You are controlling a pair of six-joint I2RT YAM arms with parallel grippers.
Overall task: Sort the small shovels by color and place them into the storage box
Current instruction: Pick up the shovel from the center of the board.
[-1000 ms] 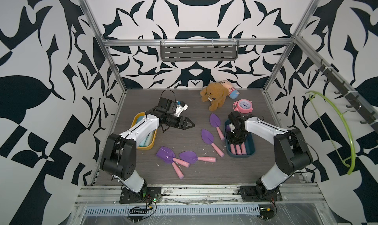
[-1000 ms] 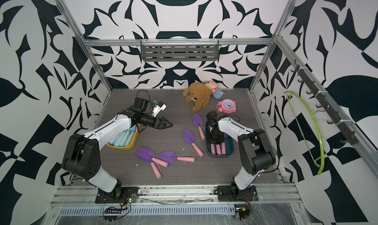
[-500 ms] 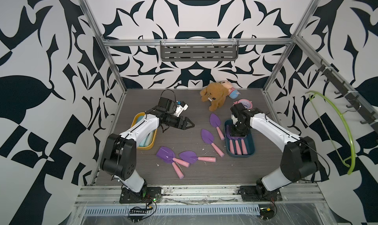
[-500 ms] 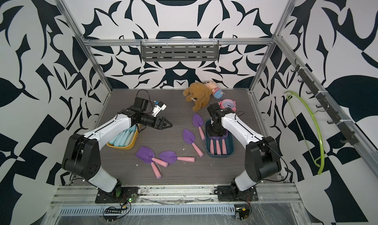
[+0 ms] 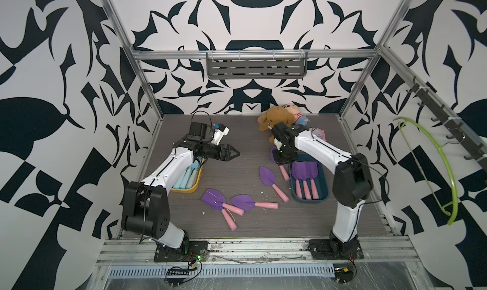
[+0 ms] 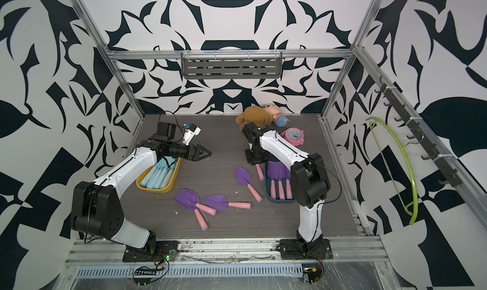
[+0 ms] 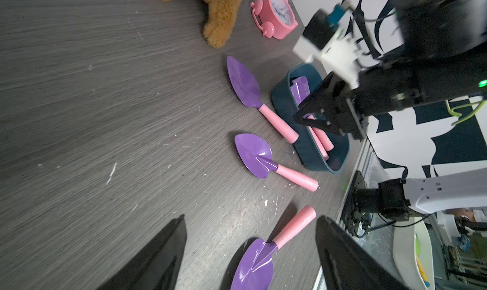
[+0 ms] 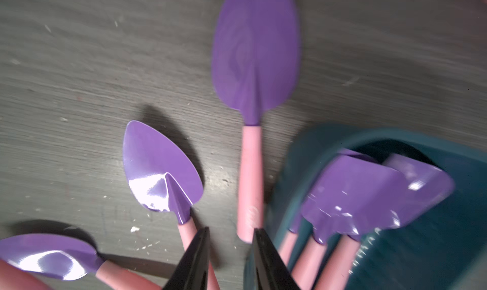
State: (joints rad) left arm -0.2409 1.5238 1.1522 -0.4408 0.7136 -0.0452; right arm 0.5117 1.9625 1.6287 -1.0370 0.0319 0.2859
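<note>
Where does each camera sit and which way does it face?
Top views: high in front, looking down on the table, left arm, right arm.
Left wrist: on its arm, facing the blue bin; open left gripper shows.
Right wrist: on its arm, facing down at a purple shovel; right gripper shows.
Wrist views share that shovel and bin.

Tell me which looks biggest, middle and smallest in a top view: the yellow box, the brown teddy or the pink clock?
1. yellow box
2. brown teddy, though it is partly hidden
3. pink clock
</note>
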